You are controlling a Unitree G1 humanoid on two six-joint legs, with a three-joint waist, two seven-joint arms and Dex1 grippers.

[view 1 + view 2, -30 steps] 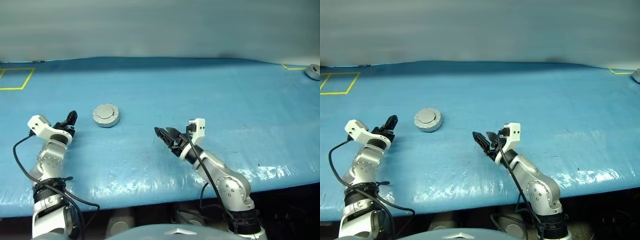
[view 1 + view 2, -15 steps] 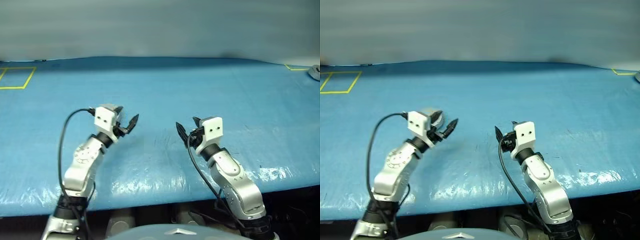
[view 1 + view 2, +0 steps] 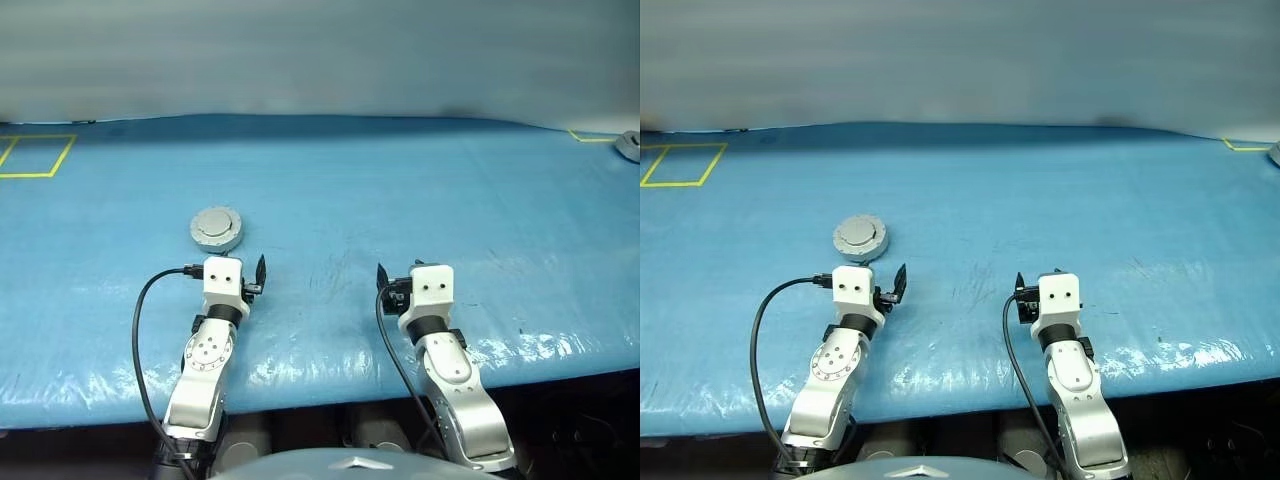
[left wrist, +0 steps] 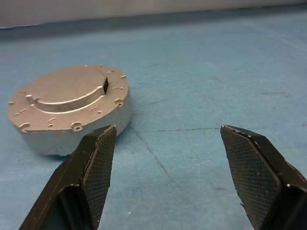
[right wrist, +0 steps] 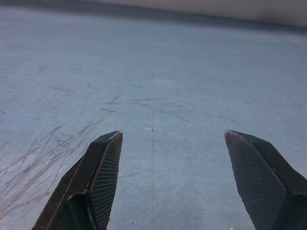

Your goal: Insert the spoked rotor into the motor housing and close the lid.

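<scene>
Left gripper point(image 4: 165, 158): jaws spread wide, nothing between the fingers point(image 4: 98, 163). It sits low over the near part of the table, pointing toward the far edge. Right gripper point(image 5: 175, 167): jaws likewise spread wide and empty, pointing the same way, level with the left gripper and well apart from it to the right.

The lid point(image 3: 216, 229) lies just beyond the left gripper, slightly to its left. It shows a smooth grey top face with a raised centre and small bumps around the rim. It rests flat on what appears to be a round silver body of the same diameter; whether that body is the motor housing cannot be told. The left fingers stand near it but do not touch it. Nothing lies between the gripper and the lid.

Ahead of the right gripper the surface carries fine scratch marks point(image 5: 57, 143) and no parts.

A second round grey metal object point(image 3: 629, 144) sits at the far right edge, cut by the frame.

The table point(image 3: 400, 200) is covered in a glossy blue sheet. A yellow tape rectangle point(image 3: 35, 156) marks the far left corner, and another yellow tape mark point(image 3: 1240, 146) lies at the far right. A plain grey wall point(image 3: 320, 55) stands behind the table.
</scene>
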